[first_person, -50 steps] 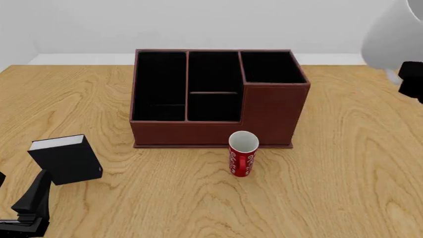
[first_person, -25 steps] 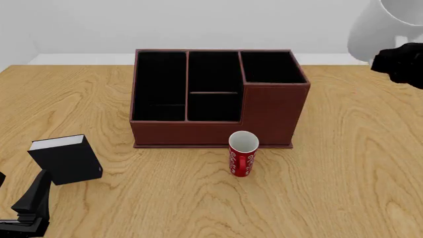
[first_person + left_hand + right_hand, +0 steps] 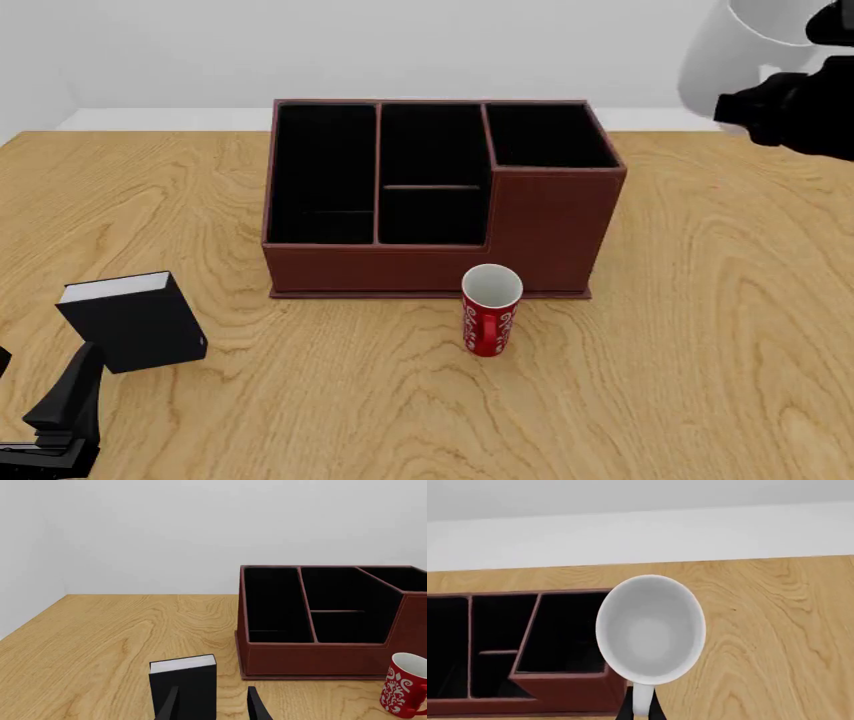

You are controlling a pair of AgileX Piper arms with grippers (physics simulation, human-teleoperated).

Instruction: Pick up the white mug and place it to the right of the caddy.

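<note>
The white mug [image 3: 725, 62] hangs high in the air at the front view's upper right, beyond the caddy's right rear corner. My right gripper [image 3: 790, 108] is shut on its handle. In the right wrist view the white mug [image 3: 650, 626] shows its open mouth, its handle [image 3: 642, 701] pinched in my right gripper [image 3: 642, 711]. There the mug overlaps the right edge of the caddy [image 3: 527, 645]. The dark reddish-brown caddy [image 3: 541, 225] stands mid-table. My left gripper [image 3: 56, 425] rests open at the near left, its fingers [image 3: 256, 706] apart.
A slim red patterned cup [image 3: 490, 310] stands just in front of the caddy's tall right section. A small black book [image 3: 134, 322] stands upright near my left gripper, seen as the book [image 3: 183, 681] in the left wrist view. Bare wood tabletop [image 3: 721, 300] lies right of the caddy.
My right gripper has carried the white mug leftward and slightly up in the front view, closer to the caddy's right side. The left arm, book and red cup have not moved.
</note>
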